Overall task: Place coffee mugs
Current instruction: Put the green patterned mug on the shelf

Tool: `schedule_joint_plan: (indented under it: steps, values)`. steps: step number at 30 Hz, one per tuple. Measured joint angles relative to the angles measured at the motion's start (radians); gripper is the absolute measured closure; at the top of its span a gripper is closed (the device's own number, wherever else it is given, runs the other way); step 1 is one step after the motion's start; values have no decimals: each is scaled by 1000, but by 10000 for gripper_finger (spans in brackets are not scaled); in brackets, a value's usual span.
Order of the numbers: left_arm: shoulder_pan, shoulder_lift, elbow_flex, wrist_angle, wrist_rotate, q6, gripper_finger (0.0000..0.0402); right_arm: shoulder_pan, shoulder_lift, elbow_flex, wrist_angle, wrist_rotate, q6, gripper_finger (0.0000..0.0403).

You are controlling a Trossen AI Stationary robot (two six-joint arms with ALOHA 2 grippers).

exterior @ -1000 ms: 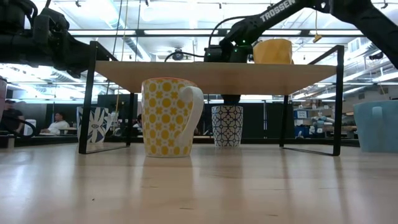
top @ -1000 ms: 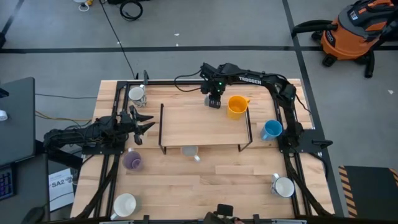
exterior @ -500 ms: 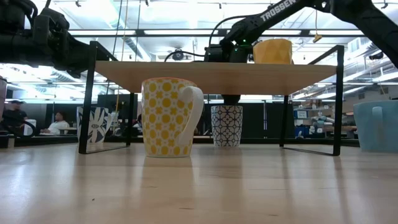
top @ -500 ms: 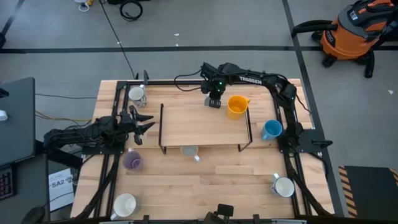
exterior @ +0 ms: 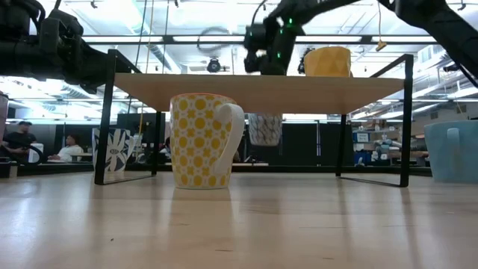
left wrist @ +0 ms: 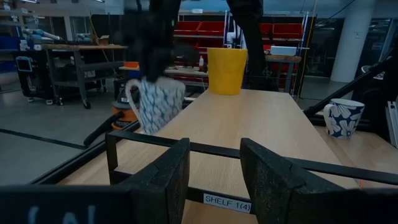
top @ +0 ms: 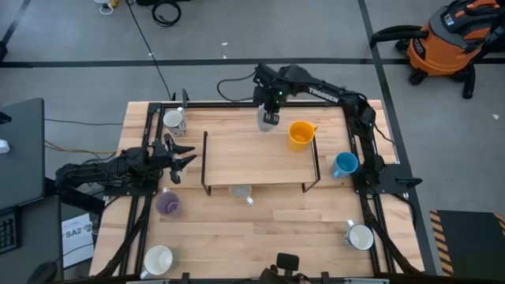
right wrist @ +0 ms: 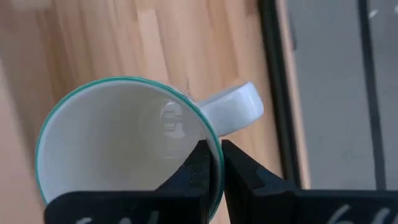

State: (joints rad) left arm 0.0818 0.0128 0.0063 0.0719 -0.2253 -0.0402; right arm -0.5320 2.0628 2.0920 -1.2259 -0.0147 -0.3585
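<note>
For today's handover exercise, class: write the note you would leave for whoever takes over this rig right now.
Right claw: shut on the rim of the patterned mug, held in the air at the shelf's far edge.
Left claw: open, empty, waiting at the shelf's left end.
Done: orange-yellow mug stands on the shelf.
Left: set the patterned mug down. On the table remain the yellow-dotted mug under the front edge, blue mug, purple mug, and white mugs at far left, near left and near right.
</note>
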Motion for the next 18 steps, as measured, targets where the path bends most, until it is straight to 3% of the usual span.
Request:
schedule_joint_plan:
  steps: [9, 18]
  values:
    - [0, 0, 0, 0, 0, 1, 253, -1, -2, 266, -176, -4, -4, 378]
    - [0, 0, 0, 0, 0, 1, 253, 34, -55, 262, -305, -146, 0, 375]
